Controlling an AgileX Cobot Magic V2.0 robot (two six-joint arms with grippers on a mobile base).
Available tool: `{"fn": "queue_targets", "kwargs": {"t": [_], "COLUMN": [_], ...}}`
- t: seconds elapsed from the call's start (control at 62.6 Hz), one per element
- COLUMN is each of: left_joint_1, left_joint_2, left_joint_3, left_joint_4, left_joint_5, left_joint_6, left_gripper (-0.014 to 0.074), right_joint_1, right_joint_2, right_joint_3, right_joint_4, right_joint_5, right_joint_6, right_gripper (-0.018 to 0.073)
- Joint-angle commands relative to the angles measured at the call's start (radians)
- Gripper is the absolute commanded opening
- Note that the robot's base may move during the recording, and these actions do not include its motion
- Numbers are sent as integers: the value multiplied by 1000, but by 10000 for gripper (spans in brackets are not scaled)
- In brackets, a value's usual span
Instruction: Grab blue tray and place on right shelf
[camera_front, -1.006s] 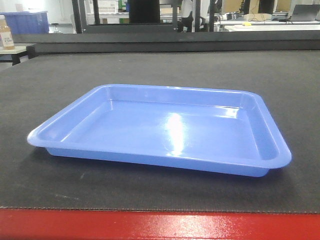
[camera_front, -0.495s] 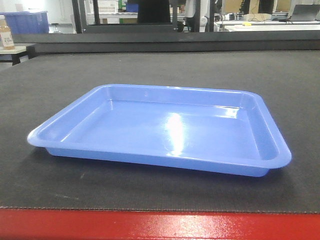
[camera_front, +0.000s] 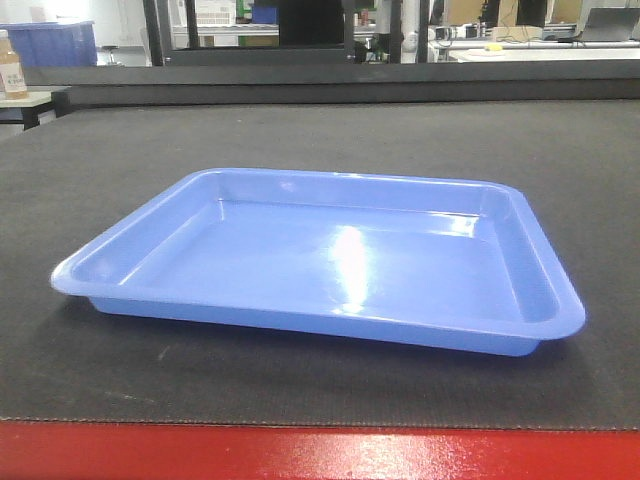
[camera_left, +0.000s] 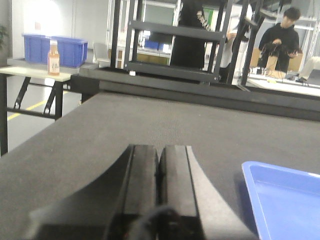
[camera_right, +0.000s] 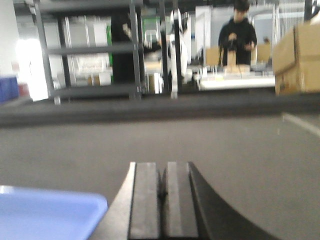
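Blue tray (camera_front: 320, 260) lies flat on the dark grey mat of the table (camera_front: 300, 130), about mid-mat, nothing in it, glare patch on its glossy floor. One long side faces the table's red front edge (camera_front: 320, 455) at 6 o'clock. The tray is skewed slightly, its right corner nearest the camera.

Left gripper (camera_left: 159, 150): fingers (camera_left: 145, 170) clenched together, nothing between them, low over the mat. A tray corner (camera_left: 285, 200) shows at 4 o'clock from the fingertips, apart from them.

Right gripper (camera_right: 161, 167): fingers (camera_right: 145, 195) pressed together on nothing, only a thin seam between. A tray corner (camera_right: 45, 215) shows at 8 o'clock from them, not touching. This view is blurred.

Background, front view: bottle with orange liquid (camera_front: 12, 65) on a side table at 10 o'clock from the tray, darker blue bins (camera_front: 55, 42) behind it. Left wrist view: black rack (camera_left: 175, 50) at 12 o'clock beyond the table's far edge, and a person in dark clothes (camera_left: 280, 42) at 2 o'clock. Right wrist view: cardboard box (camera_right: 300, 55) at 2 o'clock.
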Motion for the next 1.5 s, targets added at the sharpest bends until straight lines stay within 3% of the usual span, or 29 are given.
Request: {"fn": "queue_targets", "kwargs": {"t": [0.0,0.096,0.208,0.319,0.431,0.527,0.607,0.767,0.878,0.99,1.15,1.485], "left_joint_1": [-5,-20,-51,-80,-118,-172,-231,-342,-359,-359,-359,-359], "left_joint_2": [37,136,286,421,561,702,790,994,1167,1316,1476,1673], "left_joint_3": [-163,-352,-541,-650,-739,-842,-904,-1068,-1203,-1305,-1395,-1421], "left_joint_4": [83,164,170,168,141,114,77,47,22,35,37,37], "left_joint_5": [-31,107,187,236,379,578,623,787,920,1017,1045,1005], "left_joint_6": [3,3,3,3,3,13,27,32,28,-11,-32,-58], "left_gripper": [-47,-8,171,382,479,479,472,472,472,472,472,472], "right_joint_1": [-5,-4,-4,-3,27,107,191,362,433,438,437,434], "right_joint_2": [25,113,271,410,554,681,784,1005,1166,1287,1422,1585], "right_joint_3": [-166,-339,-493,-594,-714,-840,-929,-1082,-1167,-1215,-1219,-1219], "right_joint_4": [4,4,4,4,24,85,127,136,134,82,-113,-139], "right_joint_5": [-35,57,93,154,321,518,648,815,897,962,1026,1020], "right_joint_6": [-6,-6,-6,-6,-6,-6,-7,-7,20,146,384,453], "right_gripper": [78,246,442,541,592,590,590,590,589,589,589,589]}}
